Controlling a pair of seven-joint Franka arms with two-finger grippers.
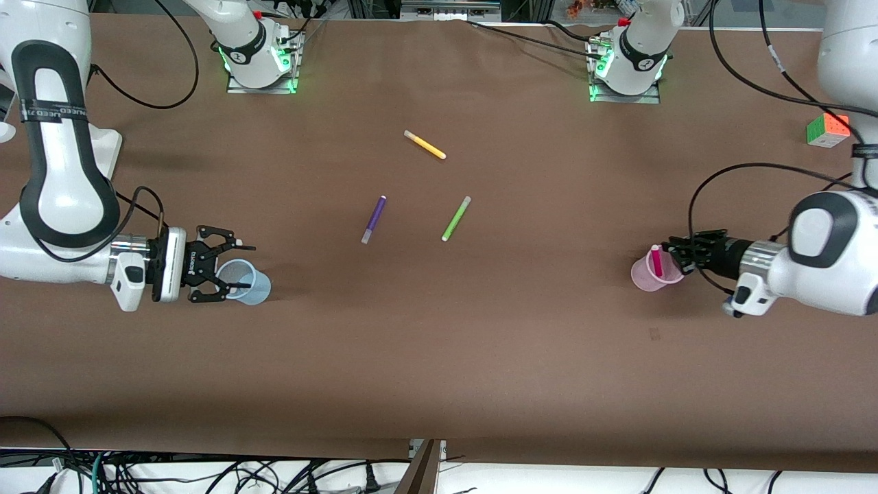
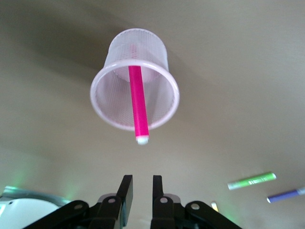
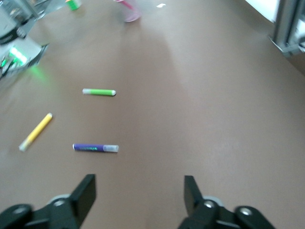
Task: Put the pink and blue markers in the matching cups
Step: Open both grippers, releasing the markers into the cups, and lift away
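Note:
The pale pink cup stands near the left arm's end of the table, with the pink marker leaning upright inside it. The left wrist view shows the cup and marker too. My left gripper is beside this cup, open by a narrow gap and empty. The light blue cup stands near the right arm's end. My right gripper is over it, open wide and empty. A thin dark line shows in the blue cup; I cannot tell if it is the blue marker.
A yellow marker, a purple marker and a lime-green marker lie in the middle of the table. A colour cube sits at the left arm's end, near the bases.

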